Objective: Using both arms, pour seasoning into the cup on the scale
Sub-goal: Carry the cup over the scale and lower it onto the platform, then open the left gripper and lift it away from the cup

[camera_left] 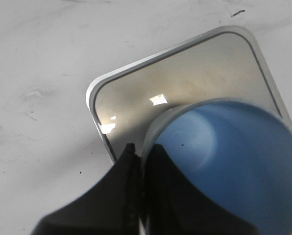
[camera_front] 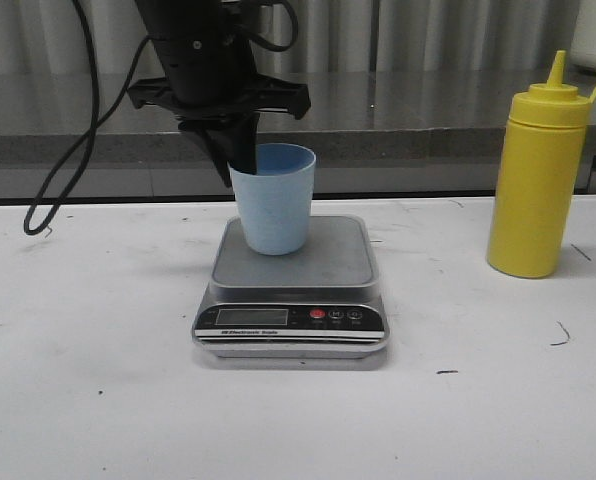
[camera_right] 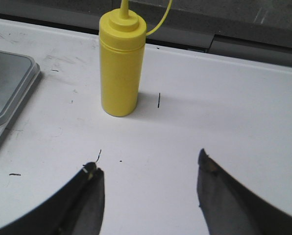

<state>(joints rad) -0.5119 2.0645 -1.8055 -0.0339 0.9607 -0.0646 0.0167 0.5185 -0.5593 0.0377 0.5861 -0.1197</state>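
The light blue cup (camera_front: 274,200) stands upright on the steel platform of the silver scale (camera_front: 308,265), toward its back left. My left gripper (camera_front: 234,160) is shut on the cup's left rim, one finger inside and one outside; the left wrist view shows the cup (camera_left: 234,156) over the scale platform (camera_left: 185,73) with the gripper (camera_left: 145,149) pinching the wall. The yellow seasoning bottle (camera_front: 536,180) stands upright at the right, its tip cover hanging off the nozzle. In the right wrist view the bottle (camera_right: 121,63) is ahead of my open, empty right gripper (camera_right: 148,164). The right arm is not in the front view.
A grey ledge (camera_front: 428,110) runs along the back of the white table (camera_front: 98,380). A black cable (camera_front: 63,170) hangs at the left beside my left arm. The scale's edge (camera_right: 9,88) shows in the right wrist view.
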